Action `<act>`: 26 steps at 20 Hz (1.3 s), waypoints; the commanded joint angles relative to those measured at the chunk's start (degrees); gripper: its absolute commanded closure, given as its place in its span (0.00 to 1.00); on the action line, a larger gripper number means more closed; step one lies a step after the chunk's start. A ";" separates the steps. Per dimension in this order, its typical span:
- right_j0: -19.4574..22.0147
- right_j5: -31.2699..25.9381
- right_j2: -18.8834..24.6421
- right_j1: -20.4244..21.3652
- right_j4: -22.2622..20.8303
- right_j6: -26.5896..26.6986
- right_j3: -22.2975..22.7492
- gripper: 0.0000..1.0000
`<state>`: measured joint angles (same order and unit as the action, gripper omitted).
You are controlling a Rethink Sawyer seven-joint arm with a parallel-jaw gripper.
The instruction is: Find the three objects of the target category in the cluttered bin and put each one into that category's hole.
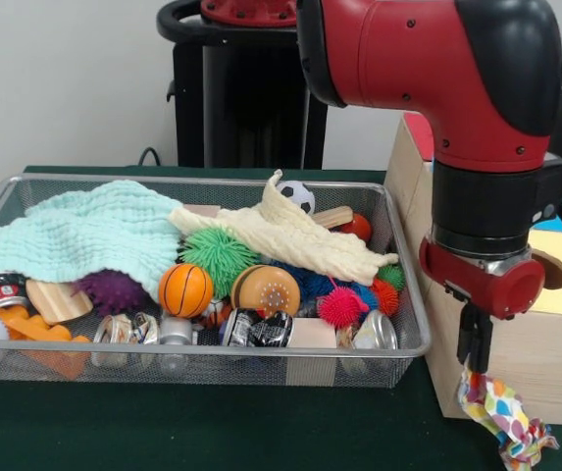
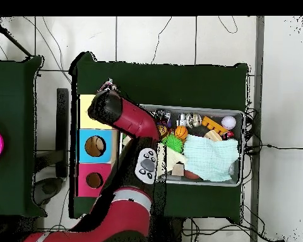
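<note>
The tool point(image 1: 474, 365) is clenched on a polka-dot cloth point(image 1: 504, 416), which dangles in front of the yellow-topped box point(image 1: 531, 343), at five o'clock from the bin point(image 1: 398, 294). The hole point(image 1: 553, 271) in its top sits at one o'clock from the cloth.

No text, label, brand, number or sign can be read in either view. The cans point(image 1: 257, 329) at the lower middle of the front view carry printing, but it is too small to make out.
</note>
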<state>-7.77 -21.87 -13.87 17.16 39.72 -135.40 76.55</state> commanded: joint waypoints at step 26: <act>-6.33 -11.16 -0.08 4.69 -12.75 -2.88 0.62 1.00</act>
<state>-11.35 -22.20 -18.26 18.65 31.30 -135.40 75.06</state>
